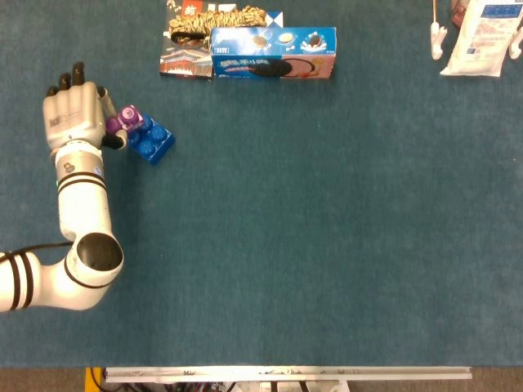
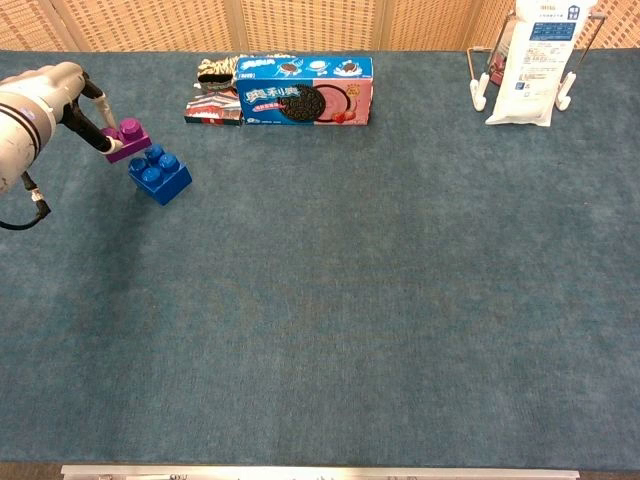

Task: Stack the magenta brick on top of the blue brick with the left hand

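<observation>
The middle and near side of the counter (image 2: 400, 330) lay open for passage. Along the far edge stood a cookie box (image 1: 273, 53) with a striped packet (image 1: 214, 20) beside it, and a white pouch on a stand (image 2: 530, 65) occupied the far right corner. The blue brick (image 1: 152, 140) sat near the left edge.

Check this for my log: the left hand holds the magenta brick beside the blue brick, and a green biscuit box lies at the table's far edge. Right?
Not quite: the biscuit box is blue, as the chest view shows. The rest stands: the left hand holds the magenta brick beside the blue brick.
</observation>
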Controlling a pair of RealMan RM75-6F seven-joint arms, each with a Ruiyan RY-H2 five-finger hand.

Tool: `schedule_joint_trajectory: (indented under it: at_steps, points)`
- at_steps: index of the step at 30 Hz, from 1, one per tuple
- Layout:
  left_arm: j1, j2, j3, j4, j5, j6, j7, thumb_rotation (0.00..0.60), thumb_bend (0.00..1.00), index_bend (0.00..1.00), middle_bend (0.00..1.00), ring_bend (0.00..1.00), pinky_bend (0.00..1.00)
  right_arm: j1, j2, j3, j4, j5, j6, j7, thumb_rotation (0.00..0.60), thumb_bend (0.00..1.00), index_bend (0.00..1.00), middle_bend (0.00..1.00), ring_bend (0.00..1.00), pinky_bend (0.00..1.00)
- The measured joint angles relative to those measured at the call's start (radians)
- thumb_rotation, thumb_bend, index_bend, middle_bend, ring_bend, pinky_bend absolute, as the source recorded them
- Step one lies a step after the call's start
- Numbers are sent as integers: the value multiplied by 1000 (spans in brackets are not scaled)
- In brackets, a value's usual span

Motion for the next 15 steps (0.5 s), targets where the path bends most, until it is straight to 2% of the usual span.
schedule_joint_trajectory:
  at_steps: [6, 15]
  points:
    - [11, -14, -67, -14, -44, -3, -53, 600, 340, 577, 0, 0, 104, 2, -1, -2, -1, -2, -2, -4, 600, 0, 178, 240, 173, 305]
    - [16, -33, -54, -8, -17, 16, -37, 600, 340, 580, 0, 0, 104, 5, -3, -4, -4, -1, -5, -13, 600, 0, 178, 240, 173, 305]
